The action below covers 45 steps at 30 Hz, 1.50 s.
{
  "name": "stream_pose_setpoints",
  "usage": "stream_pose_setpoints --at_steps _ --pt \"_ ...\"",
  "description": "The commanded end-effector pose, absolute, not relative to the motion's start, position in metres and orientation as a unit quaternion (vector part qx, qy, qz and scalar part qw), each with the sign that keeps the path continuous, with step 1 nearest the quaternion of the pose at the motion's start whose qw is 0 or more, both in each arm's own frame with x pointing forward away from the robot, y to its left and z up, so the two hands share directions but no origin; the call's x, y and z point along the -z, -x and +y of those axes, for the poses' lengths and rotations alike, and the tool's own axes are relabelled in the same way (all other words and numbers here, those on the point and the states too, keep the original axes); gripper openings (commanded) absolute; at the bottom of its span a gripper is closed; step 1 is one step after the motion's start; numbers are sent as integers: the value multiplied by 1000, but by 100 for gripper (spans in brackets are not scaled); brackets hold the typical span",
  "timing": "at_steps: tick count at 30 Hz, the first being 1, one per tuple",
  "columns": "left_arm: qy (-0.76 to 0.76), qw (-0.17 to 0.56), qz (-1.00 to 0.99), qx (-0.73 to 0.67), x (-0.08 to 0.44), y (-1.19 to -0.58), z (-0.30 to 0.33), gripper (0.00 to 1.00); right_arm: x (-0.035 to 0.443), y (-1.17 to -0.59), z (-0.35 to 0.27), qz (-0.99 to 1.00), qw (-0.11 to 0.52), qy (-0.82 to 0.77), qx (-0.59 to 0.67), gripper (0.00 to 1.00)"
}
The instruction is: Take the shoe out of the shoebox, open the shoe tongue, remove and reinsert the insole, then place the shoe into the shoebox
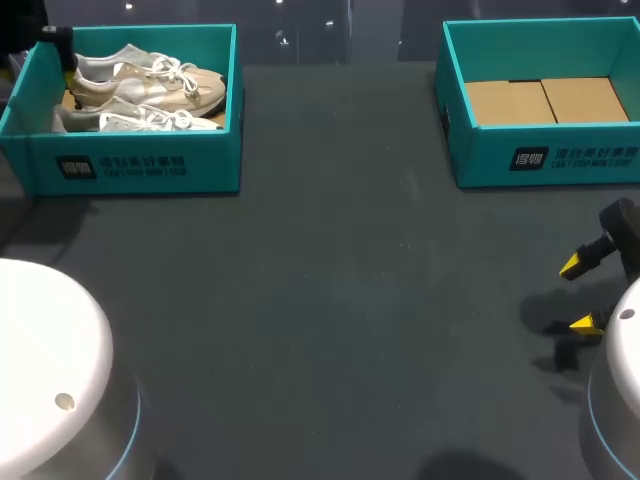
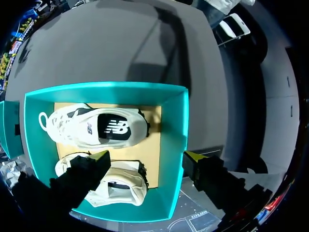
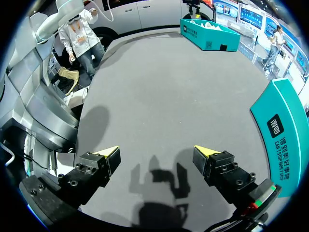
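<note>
Nearest to us, the white housing of our left arm [image 1: 45, 370] bulks over the front corner. Across from it our right gripper [image 1: 578, 294] hangs low over the dark grey table cover [image 1: 330, 300], fingers spread wide with nothing between them.

Farther back on that side stands the right shoebox [image 1: 560, 158], teal, showing only its cardboard floor. At the far left corner is the left shoebox [image 1: 140, 165], where both shoes lie close side by side on cardboard.

Our left gripper [image 2: 147, 155] hangs above this box, open and holding nothing. One finger is over the farther sneaker. The other finger is out past the box's teal wall, so the wall lies between the fingers. The second sneaker [image 2: 96, 128], its dark insole showing, lies on the near side.

We judge the risk to be in the descent:
- Coming straight down from here, the fingers could strike or pinch the box wall instead of a shoe.
- The loose laces might snag and drag the second sneaker along.
- The box looks light enough to lift or slide with the shoe.

The cover looks matte and felt-like, likely grippy. The wide stretch of it between the two boxes gives working room for the tongue and insole steps.
</note>
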<state>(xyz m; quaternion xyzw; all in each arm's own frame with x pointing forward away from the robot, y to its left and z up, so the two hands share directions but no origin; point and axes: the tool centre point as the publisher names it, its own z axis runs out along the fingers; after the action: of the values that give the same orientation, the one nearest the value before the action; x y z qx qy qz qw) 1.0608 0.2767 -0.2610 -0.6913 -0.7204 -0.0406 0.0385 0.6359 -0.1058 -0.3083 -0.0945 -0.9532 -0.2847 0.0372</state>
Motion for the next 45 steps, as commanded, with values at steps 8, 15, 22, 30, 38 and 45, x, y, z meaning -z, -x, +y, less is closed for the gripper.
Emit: stream_pose_setpoints --at_steps 8,15,22,30,38,45 --pt "711 44 -701 21 276 -1044 275 91 308 -634 -106 -954 36 95 284 100" --pt "720 51 -692 13 293 -1037 273 93 308 -634 -106 -954 36 95 284 100" --pt "721 61 -690 10 307 -1034 270 87 308 -634 -106 -954 36 95 284 100" --pt "721 66 -690 9 320 -1035 271 85 308 -634 -106 -954 36 95 284 100" --pt "723 68 -687 13 330 -1034 275 85 308 -634 -106 -954 36 95 284 100" --pt "722 60 -689 16 339 -1032 278 82 308 -634 -106 -954 36 95 284 100"
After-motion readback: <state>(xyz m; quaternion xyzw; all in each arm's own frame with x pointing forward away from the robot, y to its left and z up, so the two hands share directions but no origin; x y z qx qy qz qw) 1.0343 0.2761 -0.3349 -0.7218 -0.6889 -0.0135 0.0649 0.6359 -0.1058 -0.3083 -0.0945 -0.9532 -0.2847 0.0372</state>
